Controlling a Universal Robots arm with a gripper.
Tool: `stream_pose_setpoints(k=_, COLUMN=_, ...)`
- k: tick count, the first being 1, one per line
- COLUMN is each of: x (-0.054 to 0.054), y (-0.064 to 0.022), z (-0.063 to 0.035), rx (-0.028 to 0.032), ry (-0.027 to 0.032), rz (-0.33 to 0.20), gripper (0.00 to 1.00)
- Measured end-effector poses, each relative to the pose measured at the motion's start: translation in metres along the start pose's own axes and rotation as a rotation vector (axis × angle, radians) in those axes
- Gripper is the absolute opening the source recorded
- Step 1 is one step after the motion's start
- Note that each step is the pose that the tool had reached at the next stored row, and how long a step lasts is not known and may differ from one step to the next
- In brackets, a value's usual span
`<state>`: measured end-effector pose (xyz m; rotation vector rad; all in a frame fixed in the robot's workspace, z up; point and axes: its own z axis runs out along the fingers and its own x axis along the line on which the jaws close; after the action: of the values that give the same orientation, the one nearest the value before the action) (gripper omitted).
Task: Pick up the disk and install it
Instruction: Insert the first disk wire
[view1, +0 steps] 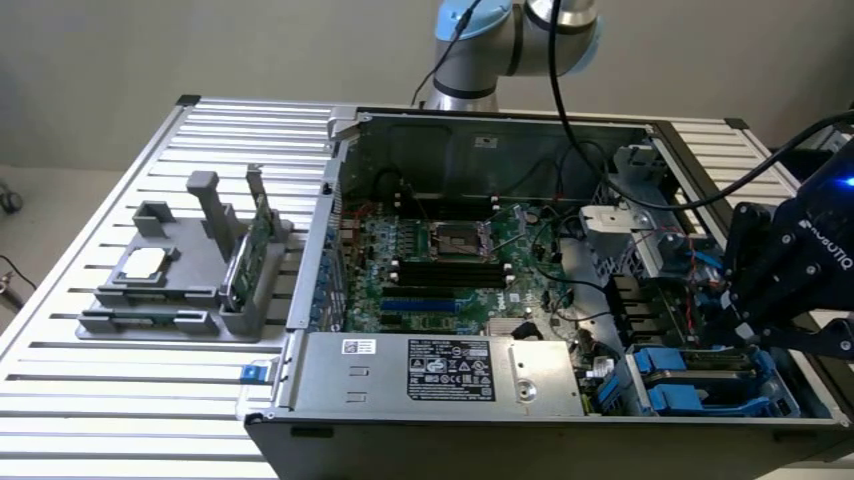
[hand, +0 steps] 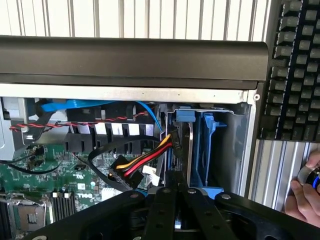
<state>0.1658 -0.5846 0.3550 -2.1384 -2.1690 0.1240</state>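
Judging disk (hand: 200, 150) heavy, stiff, shock-prone, I'd have gripped its railed edges. It sat edge-on in bay (hand: 235, 150) just beyond fingertips; gripper (hand: 173, 176) fingers were pinched together, nothing visibly held.

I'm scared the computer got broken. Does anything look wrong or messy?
Nothing looks broken or spilled. The computer case lies open, with the gripper over its blue drive bay. One odd thing: a person's hand sits by the keyboard, right beside the case where the arm works.
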Motion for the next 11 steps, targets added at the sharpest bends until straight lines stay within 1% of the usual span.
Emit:
stream_pose_setpoints(k=1, x=-0.0001, y=0.0002, z=-0.0008, rx=0.0013, ry=0.0001, rz=0.000, gripper=0.15)
stream_pose_setpoints(k=5, x=-0.0031, y=0.0010, z=-0.0042, rx=0.0116, ry=0.0004, rz=0.000, gripper=0.15)
stream_pose_setpoints(k=6, x=-0.0040, y=0.0014, z=-0.0047, rx=0.0140, ry=0.0005, rz=0.000, gripper=0.16)
stream_pose_setpoints(k=7, x=-0.0049, y=0.0022, z=-0.0049, rx=0.0158, ry=0.0007, rz=0.000, gripper=0.22)
stream_pose_setpoints(k=8, x=-0.0058, y=0.0037, z=-0.0052, rx=0.0175, ry=0.0016, rz=0.000, gripper=0.22)
stream_pose_setpoints(k=9, x=-0.0064, y=0.0058, z=-0.0054, rx=0.0189, ry=0.0029, rz=0.000, gripper=0.29)
stream_pose_setpoints(k=11, x=-0.0074, y=0.0100, z=-0.0060, rx=0.0212, ry=0.0062, rz=-0.001, gripper=0.29)
